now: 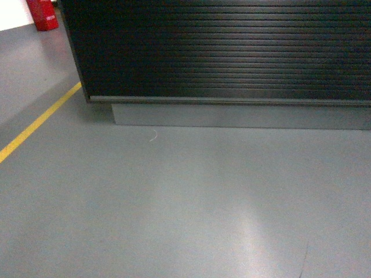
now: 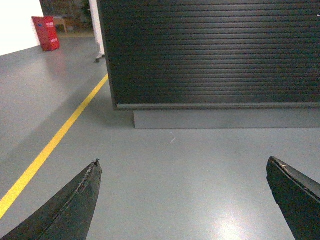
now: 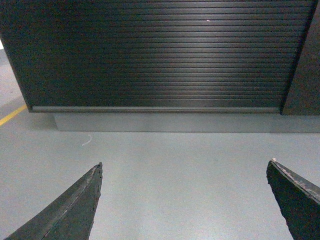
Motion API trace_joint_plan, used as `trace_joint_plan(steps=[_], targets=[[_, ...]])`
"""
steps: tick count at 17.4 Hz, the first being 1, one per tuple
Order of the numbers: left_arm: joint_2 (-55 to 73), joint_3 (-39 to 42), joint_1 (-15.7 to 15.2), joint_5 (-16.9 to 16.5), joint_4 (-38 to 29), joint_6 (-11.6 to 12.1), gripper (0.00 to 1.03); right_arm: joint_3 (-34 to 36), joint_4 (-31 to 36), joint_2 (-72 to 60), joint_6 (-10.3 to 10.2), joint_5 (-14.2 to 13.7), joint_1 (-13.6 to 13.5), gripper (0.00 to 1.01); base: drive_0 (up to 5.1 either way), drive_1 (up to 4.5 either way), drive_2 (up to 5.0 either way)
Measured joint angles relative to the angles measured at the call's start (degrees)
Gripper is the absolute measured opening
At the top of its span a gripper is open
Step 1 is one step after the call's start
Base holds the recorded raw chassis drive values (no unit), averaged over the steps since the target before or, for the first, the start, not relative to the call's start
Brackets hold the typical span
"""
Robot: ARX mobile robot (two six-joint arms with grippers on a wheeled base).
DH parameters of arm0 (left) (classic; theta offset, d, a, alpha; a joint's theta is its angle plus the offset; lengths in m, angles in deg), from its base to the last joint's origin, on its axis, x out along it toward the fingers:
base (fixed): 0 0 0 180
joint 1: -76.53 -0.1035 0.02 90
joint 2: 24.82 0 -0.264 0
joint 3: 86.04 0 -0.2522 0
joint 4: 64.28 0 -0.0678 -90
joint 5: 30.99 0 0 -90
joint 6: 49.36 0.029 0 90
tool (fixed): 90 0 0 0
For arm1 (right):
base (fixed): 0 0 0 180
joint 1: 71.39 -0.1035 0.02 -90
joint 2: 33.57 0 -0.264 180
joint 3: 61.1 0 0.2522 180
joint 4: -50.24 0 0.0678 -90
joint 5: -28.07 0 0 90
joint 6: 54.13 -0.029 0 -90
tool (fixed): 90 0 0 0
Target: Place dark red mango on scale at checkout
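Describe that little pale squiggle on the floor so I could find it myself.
Start at the big black checkout with its ribbed front and find the grey base under it. On the grey floor just in front of the base's left end lies a thin, curved whitish scrap. It is tiny and pale, unlike the long yellow line further left.

dim, soft frames; pale glare on floor (image 1: 255, 231); slight blur

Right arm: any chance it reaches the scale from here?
Probably not. No scale shows in any view, only the checkout's ribbed front and grey base across bare floor. The right gripper hangs open and empty, low, short of the counter. The top is out of frame.
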Motion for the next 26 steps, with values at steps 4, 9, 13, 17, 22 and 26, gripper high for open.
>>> trace_joint_plan(steps=[4,9,13,17,22,26], targets=[[0.0,0.0,0.0,0.1,-0.1,0.0,0.98,0.0,-0.2,0.0,0.0,0.0,0.0,0.98,0.0,4.35,-4.3],[0.0,0.0,0.0,0.0,-0.1,0.0,0.98,0.0,-0.2,0.0,0.0,0.0,0.0,0.98,0.0,4.38,-4.3],[0.0,0.0,0.0,0.0,-0.1,0.0,0.98,0.0,-0.1,0.0,0.0,0.0,0.0,0.98,0.1,4.39,-4.3],[0.0,0.0,0.0,0.0,0.1,0.0,0.98,0.0,-0.2,0.0,0.0,0.0,0.0,0.98,0.0,4.31,-4.4],[0.0,0.0,0.0,0.0,-0.1,0.0,0.98,0.0,-0.2,0.0,0.0,0.0,0.0,0.98,-0.1,4.25,-4.4],[0.0,0.0,0.0,0.0,0.1,0.0,0.98,0.0,-0.1,0.0,0.0,0.0,0.0,0.98,0.0,3.54,-3.5]])
